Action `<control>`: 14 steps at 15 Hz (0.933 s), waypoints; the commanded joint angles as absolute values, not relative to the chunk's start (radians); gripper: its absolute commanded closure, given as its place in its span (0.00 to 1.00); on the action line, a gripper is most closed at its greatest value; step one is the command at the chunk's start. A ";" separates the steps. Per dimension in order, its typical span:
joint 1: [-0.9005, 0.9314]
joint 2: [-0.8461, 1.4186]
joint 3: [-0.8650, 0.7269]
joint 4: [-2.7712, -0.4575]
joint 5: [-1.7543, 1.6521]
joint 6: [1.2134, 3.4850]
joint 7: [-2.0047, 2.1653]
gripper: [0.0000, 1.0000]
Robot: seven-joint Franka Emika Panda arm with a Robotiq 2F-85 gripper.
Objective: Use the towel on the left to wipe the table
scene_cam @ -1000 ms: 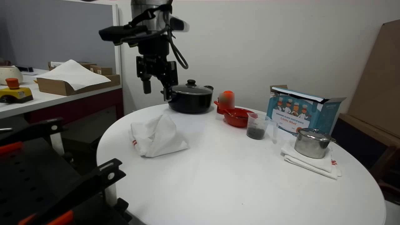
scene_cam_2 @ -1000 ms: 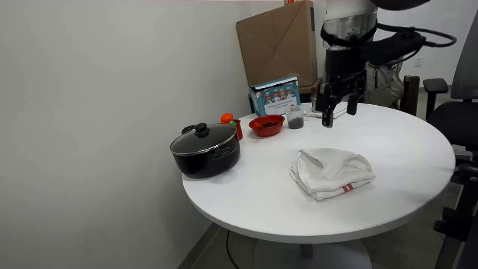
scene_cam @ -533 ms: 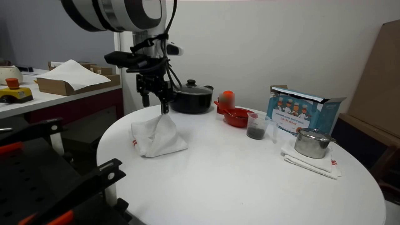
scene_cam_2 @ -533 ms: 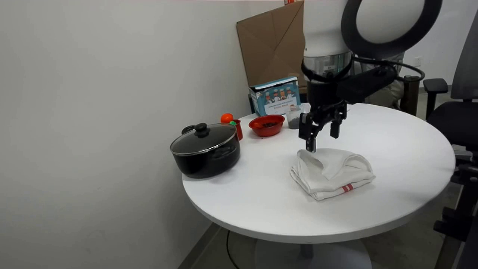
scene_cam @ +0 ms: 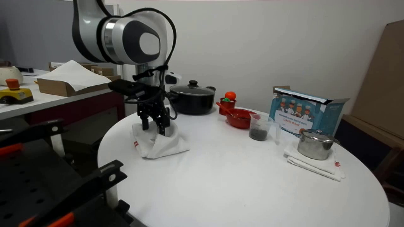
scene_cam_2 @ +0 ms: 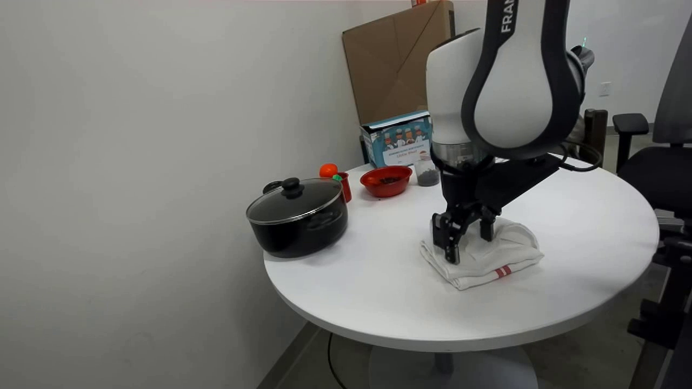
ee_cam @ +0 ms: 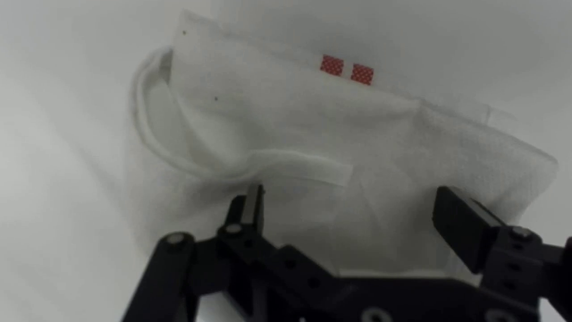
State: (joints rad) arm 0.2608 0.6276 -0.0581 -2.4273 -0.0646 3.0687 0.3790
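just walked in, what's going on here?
A Franka arm has its end effector open, down at the loosely folded towel; actual contact is hard to tell. It isn't gripping the cloth yet, so wiping the table seems still to come. A second towel lies folded under a metal pot.

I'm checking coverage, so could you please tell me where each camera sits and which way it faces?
Exterior view: away from the arm, facing the table and wall beyond; arm and gripper show.
Exterior view: away from the arm, facing the brown box; arm and gripper show.
Wrist view: on the arm, facing down at the crumpled towel; fingers show.
Shared by both exterior views: crumpled towel, black pot.
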 commanded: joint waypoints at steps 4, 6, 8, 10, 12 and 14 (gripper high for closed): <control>0.237 0.711 -0.046 -2.359 0.026 3.095 0.306 0.55; 0.222 0.704 -0.037 -2.365 0.033 3.099 0.295 0.70; 0.195 0.694 -0.013 -2.369 0.042 3.092 0.280 0.85; 0.168 0.687 0.014 -2.372 0.052 3.089 0.268 0.94; 0.136 0.681 0.045 -2.377 0.059 3.086 0.252 0.97; 0.114 0.681 0.066 -2.376 0.063 3.079 0.240 0.94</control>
